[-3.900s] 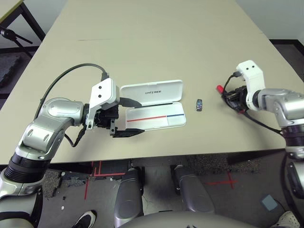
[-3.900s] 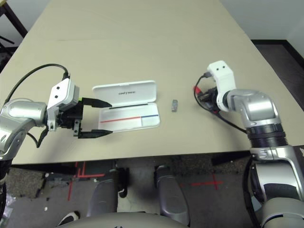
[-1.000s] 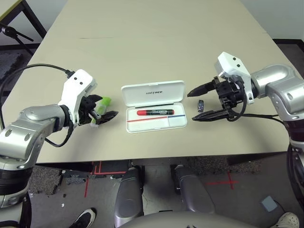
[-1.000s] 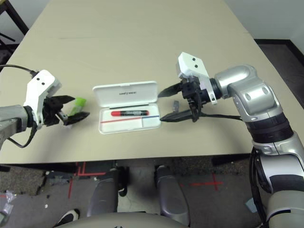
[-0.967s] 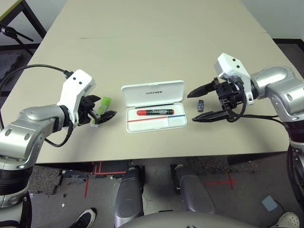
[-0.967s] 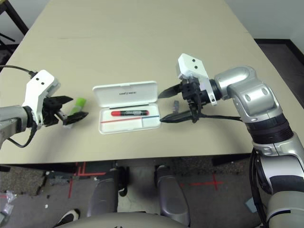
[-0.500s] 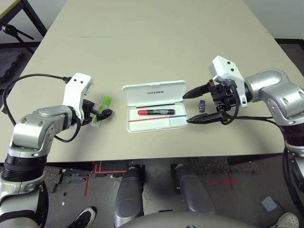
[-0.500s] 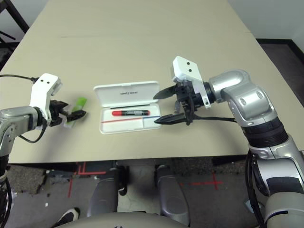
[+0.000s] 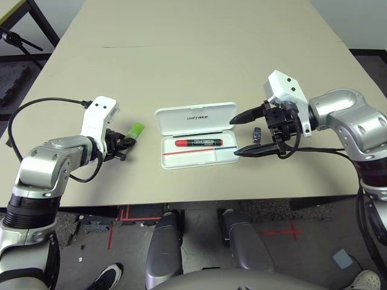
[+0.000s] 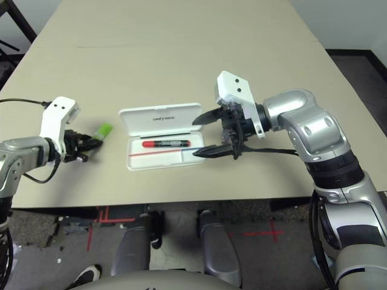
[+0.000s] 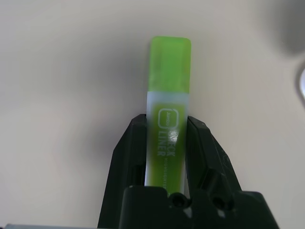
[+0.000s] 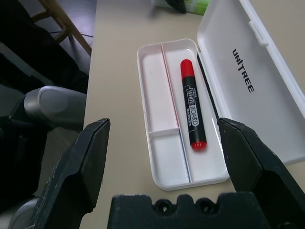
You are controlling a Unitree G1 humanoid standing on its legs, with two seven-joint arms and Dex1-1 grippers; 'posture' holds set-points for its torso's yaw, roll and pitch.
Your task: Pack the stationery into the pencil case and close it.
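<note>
pencil case [image 12: 248, 76] lid – "UNITREE", red marker [image 12: 191, 113] – "WHITE BOARD"

Pencil case [image 9: 195, 133]: smooth white hard plastic, slight sheen. Highlighter [image 11: 167, 119]: translucent lime-green plastic, frosted white label band. Red marker [image 12: 192, 112]: glossy plastic, black printed band. Table [image 9: 199, 54]: matt beige laminate. Forearms [image 9: 51, 160]: brushed silver metal; gripper fingers [image 12: 83, 167] matt black plastic.
</note>
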